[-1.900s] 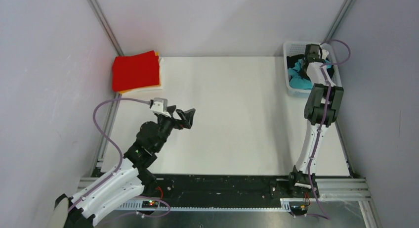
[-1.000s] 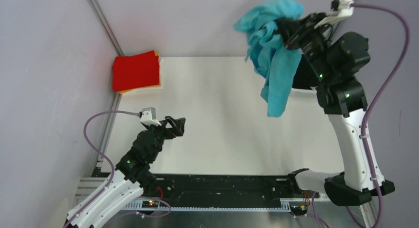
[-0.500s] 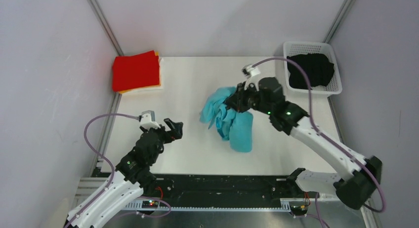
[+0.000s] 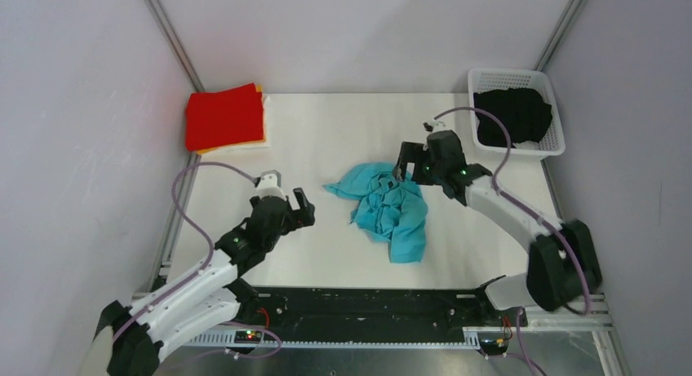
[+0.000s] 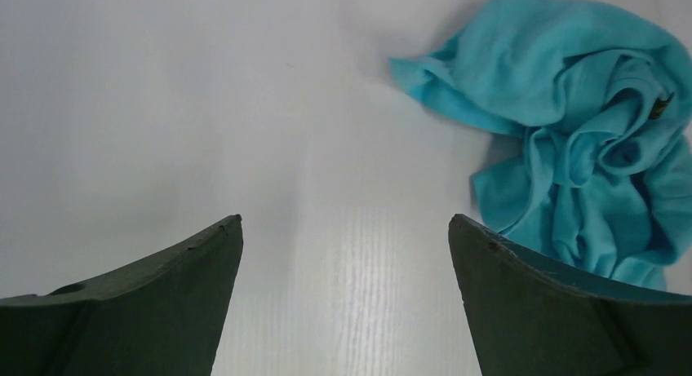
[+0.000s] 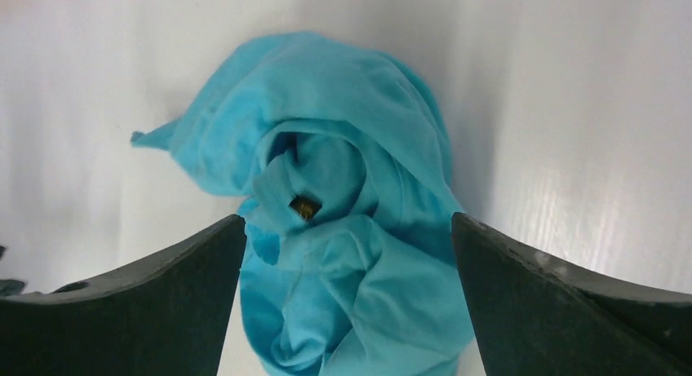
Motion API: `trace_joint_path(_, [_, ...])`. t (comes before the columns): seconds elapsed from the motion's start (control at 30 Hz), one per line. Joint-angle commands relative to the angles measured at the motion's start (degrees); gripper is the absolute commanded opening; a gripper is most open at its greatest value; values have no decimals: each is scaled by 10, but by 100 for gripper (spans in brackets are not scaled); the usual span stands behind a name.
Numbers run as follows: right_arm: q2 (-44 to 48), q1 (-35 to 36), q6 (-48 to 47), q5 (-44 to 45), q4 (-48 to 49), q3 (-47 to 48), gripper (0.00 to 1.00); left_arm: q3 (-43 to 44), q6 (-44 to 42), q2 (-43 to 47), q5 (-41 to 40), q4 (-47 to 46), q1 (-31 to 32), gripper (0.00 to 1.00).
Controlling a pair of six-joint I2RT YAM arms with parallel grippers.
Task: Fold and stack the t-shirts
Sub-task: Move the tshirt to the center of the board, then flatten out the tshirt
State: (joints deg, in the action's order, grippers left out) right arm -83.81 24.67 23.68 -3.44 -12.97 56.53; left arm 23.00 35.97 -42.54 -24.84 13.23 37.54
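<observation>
**Overhead view:** Shows a turquoise shirt (image 4: 388, 209) in a crumpled heap on the white tabletop (image 4: 343, 131), left of and nearer than the white basket (image 4: 506, 72) with a black shirt (image 4: 512, 115) inside. Finds the right end effector (image 4: 405, 170) spread wide and empty at the heap's basket-side edge, held clear above the cloth. Places the left end effector (image 4: 303, 208), equally wide and empty, on the side away from the basket, near the heap but apart from it. Puts a folded red shirt (image 4: 224, 117), stacked on an orange and a white layer, far to the left of the basket.

**Left wrist view:** Looks past wide-set fingers (image 5: 163, 303) at bare tabletop, with the heap off toward the basket side and one pointed flap reaching nearest.

**Right wrist view:** Looks straight down on the heap between wide-set fingers (image 6: 563, 303), with a small dark label (image 6: 304, 205) tucked in a twisted fold near the middle, probably the collar.

**Judged from this:** Flattening step, no fold begun. Best done by pinching outer edges, never the knotted middle: one grip on the flap away from the basket, one on the basket-side hem. Take a single layer each, draw apart low over the tabletop, and use the label to find the neckline.
</observation>
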Motion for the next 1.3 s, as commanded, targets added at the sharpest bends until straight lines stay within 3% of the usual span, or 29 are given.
trace_joint_path(0.0, [167, 47, 29, 161, -36, -39, 100, 44, 2, -95, 147, -105, -62, 100])
trace_joint_path(0.07, [234, 71, 61, 208, -68, -82, 100, 62, 16, -171, 209, -157, -107, 100])
trace_joint_path(0.2, [325, 126, 117, 211, -88, -202, 99, 150, 7, -348, 273, -190, -123, 100])
trace_joint_path(0.3, [355, 169, 143, 203, -94, -248, 99, 223, 4, -472, 314, -193, -123, 100])
trace_joint_path(0.4, [361, 204, 168, 206, -98, -279, 99, 262, 14, -531, 313, -196, -123, 100])
trace_joint_path(0.47, [358, 229, 173, 213, -97, -288, 99, 277, 20, -562, 310, -196, -123, 96])
trace_joint_path(0.53, [350, 245, 177, 228, -102, -290, 99, 288, 24, -593, 320, -199, -122, 85])
trace_joint_path(0.6, [342, 251, 179, 244, -106, -290, 99, 292, 29, -608, 337, -207, -122, 70])
trace_joint_path(0.63, [337, 252, 179, 250, -106, -290, 99, 293, 33, -611, 344, -210, -122, 54])
trace_joint_path(0.83, [322, 253, 165, 241, -97, -290, 99, 291, 40, -621, 331, -214, -122, 3])
trace_joint_path(1.1, [326, 292, 151, 233, -116, -290, 96, 254, 39, -563, 291, -215, -123, 0])
trace_joint_path(1.27, [250, 337, 160, 230, -65, -289, 90, 210, 45, -511, 266, -215, -122, 0])
